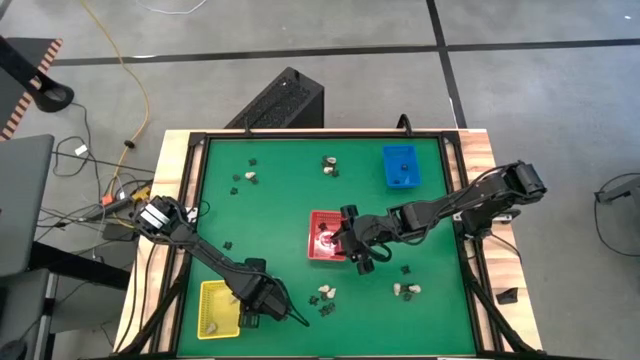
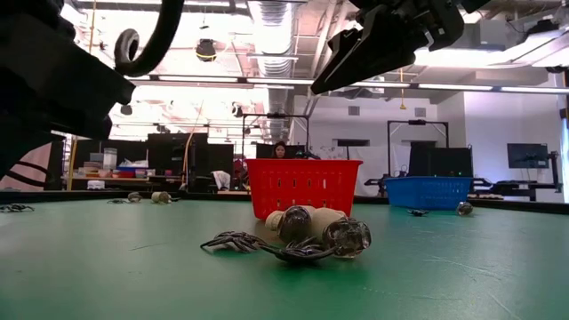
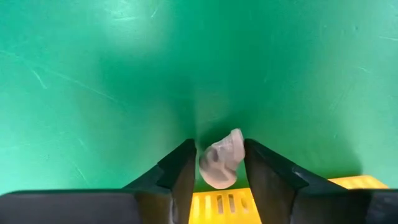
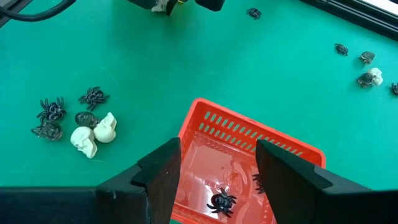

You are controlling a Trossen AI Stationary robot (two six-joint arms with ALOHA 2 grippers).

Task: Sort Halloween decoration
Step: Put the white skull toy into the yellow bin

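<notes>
Gripping a cream skull-shaped decoration (image 3: pixel 221 160) between its fingers, the left gripper (image 3: pixel 219 163) hangs beside the yellow tray (image 1: pixel 217 307). Spread open above the red tray (image 4: pixel 249 163), the right gripper (image 4: pixel 217 167) overlooks a black spider (image 4: pixel 222 201) inside. More skulls (image 4: pixel 93 134) and spiders lie scattered across the green table (image 1: pixel 280 200), near the blue tray (image 1: pixel 401 166).

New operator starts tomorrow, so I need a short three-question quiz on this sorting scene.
1. True or false: the left gripper has a cream skull between its jaws.
2. Which tray lies below the right gripper: A yellow, B red, C blue?
3. Fill in: a black ____ lies in the red tray.

Key: 1 true; 2 B; 3 spider.
</notes>
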